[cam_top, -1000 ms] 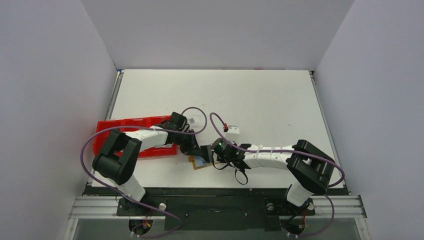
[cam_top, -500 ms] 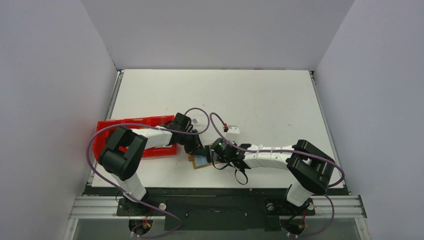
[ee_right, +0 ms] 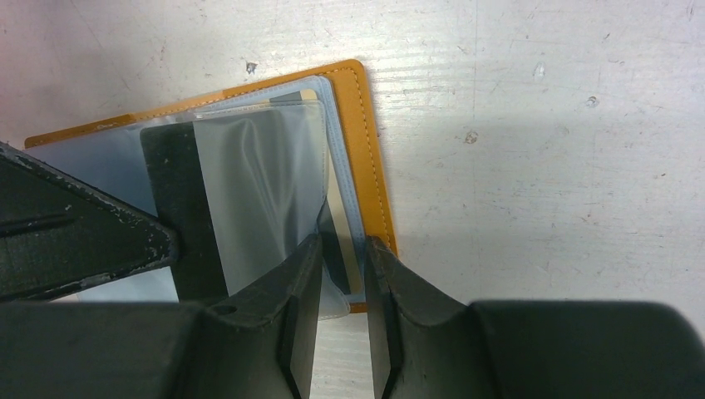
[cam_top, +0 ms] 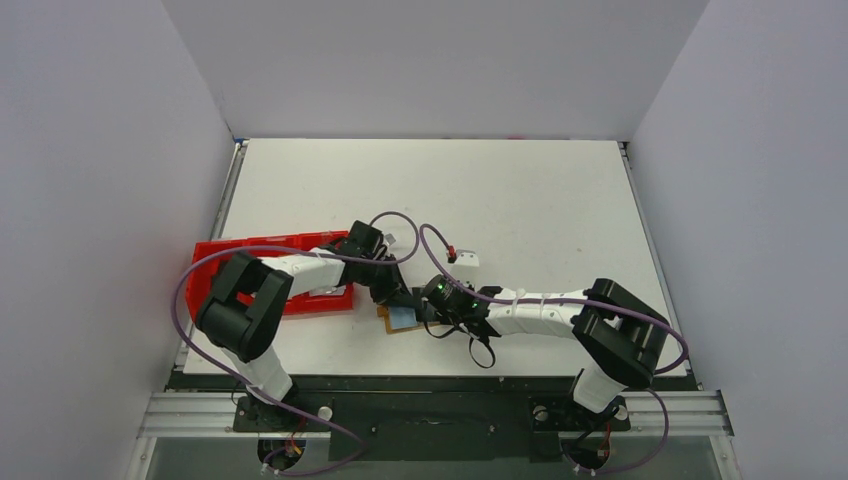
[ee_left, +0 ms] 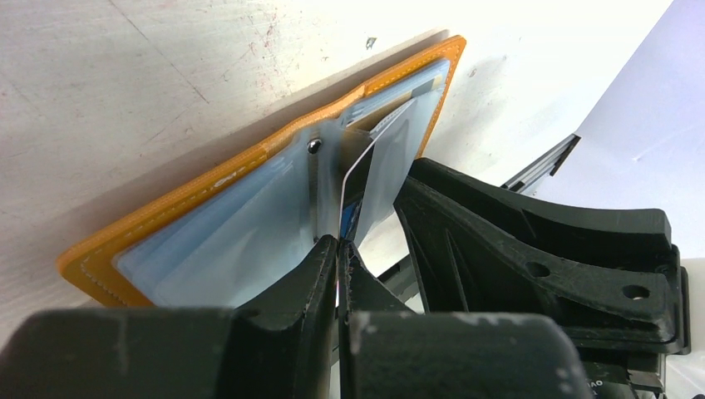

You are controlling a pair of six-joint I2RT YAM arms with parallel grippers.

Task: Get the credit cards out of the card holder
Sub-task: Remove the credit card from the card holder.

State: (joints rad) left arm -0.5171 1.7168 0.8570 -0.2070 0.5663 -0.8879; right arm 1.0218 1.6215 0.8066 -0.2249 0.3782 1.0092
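The tan card holder (cam_top: 388, 322) lies open on the table between the two arms, its clear sleeves up. It also shows in the left wrist view (ee_left: 208, 176) and the right wrist view (ee_right: 366, 141). My left gripper (cam_top: 399, 300) (ee_left: 339, 248) is shut on the edge of a thin pale credit card (ee_left: 359, 162) that stands partly out of a sleeve. My right gripper (cam_top: 424, 312) (ee_right: 342, 249) has its jaws a narrow gap apart, tips down on the holder's near right corner over the sleeve edges. More cards sit in the sleeves, mostly hidden.
A red compartmented tray (cam_top: 215, 255) lies at the left under the left arm. A small white part with a red tip (cam_top: 465, 260) lies behind the right gripper. The right gripper's black body (ee_left: 532, 249) is close beside the left fingers.
The left wrist has shifted a little to the right toward the holder, staying shut at the sleeves. The right arm has barely moved.
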